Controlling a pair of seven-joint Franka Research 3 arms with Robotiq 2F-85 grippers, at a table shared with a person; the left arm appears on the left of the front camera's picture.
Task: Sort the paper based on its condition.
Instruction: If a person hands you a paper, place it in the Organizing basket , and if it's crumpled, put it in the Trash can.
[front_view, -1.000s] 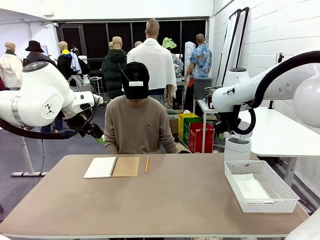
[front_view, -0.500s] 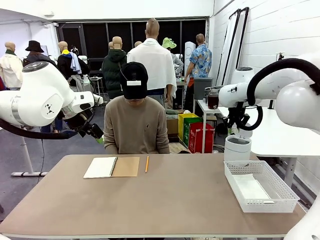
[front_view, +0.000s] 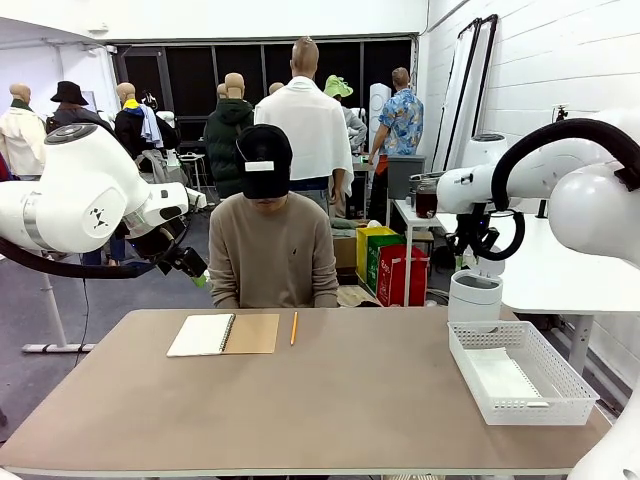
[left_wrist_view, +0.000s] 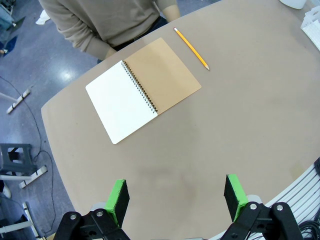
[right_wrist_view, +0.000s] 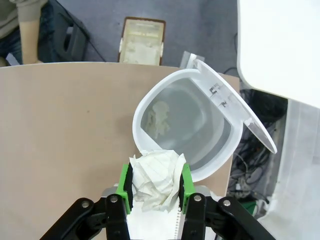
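Your right arm swung toward 3 o'clock; right gripper (right_wrist_view: 154, 184) clenched a crumpled paper (right_wrist_view: 154, 181) above the bin (right_wrist_view: 187, 131) rim at 6 o'clock. Releasing there risked missing. Left gripper (left_wrist_view: 176, 197) hung open.

An open spiral notebook (front_view: 223, 334) lies at the far side of the table (front_view: 330, 400), with a yellow pencil (front_view: 293, 328) just beside it. At the right edge stand a white mesh basket (front_view: 545, 397) and a small white bin (right_wrist_view: 185, 132), its lid tipped open.
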